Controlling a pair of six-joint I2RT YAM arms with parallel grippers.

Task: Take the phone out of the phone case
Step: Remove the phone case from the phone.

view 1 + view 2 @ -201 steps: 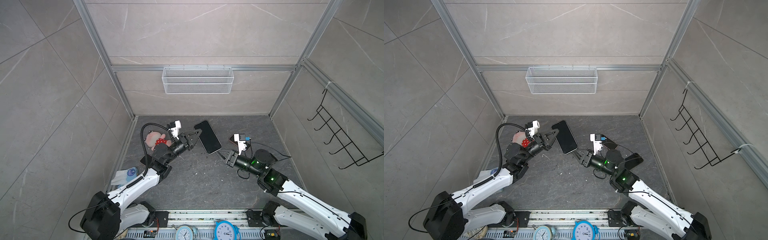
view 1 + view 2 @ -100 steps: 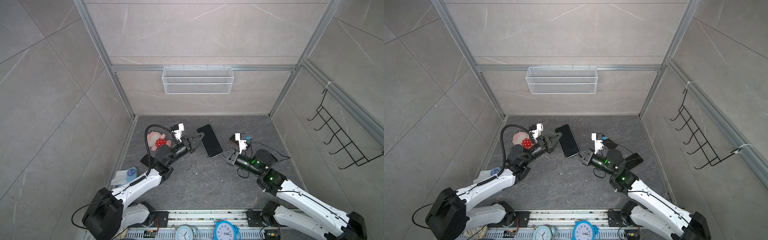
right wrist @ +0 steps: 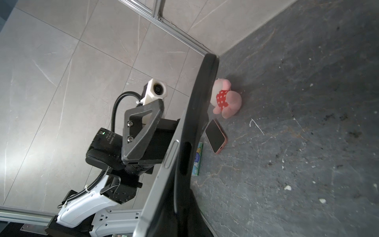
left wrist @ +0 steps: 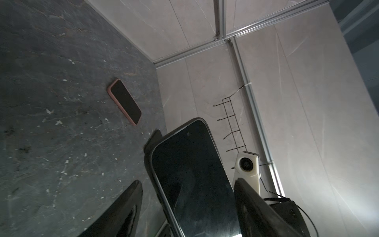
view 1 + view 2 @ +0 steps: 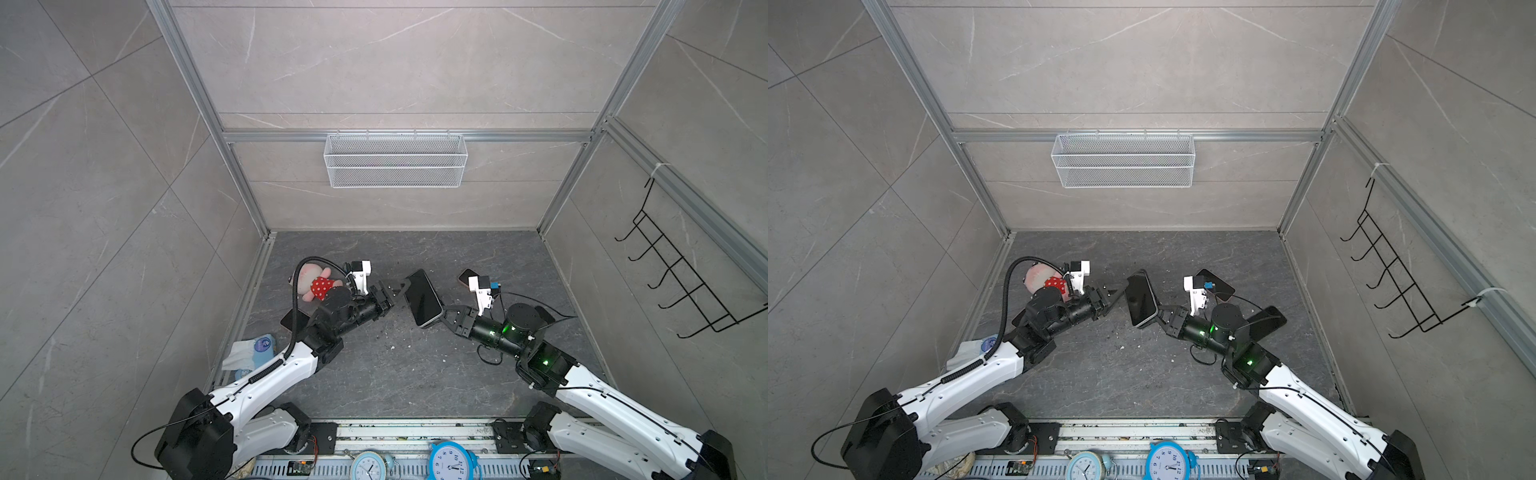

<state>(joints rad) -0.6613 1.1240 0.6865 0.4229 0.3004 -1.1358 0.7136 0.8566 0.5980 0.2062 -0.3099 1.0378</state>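
The phone (image 5: 423, 297) (image 5: 1140, 299), dark screen and silver frame, hangs tilted above the floor in both top views. Its black phone case (image 4: 150, 143) (image 3: 202, 98) stands away from the frame at one corner. My right gripper (image 5: 444, 316) (image 5: 1161, 313) (image 3: 184, 222) is shut on the case's edge only. My left gripper (image 5: 400, 287) (image 5: 1118, 289) (image 4: 186, 181) is open at the opposite long edge. One of its fingers (image 4: 131, 205) stands on each side of the screen, with a gap showing.
A pink-cased phone (image 5: 466, 275) (image 4: 124, 101) lies behind the right arm, another (image 3: 216, 136) under the left arm. A plush toy (image 5: 318, 284) and tissue pack (image 5: 253, 351) sit at the left wall. A wire basket (image 5: 395, 160) and hook rack (image 5: 681, 286) hang on the walls.
My left gripper has opened and let go of the phone's edge. My right gripper has shut on the case's edge. The phone has come down a little.
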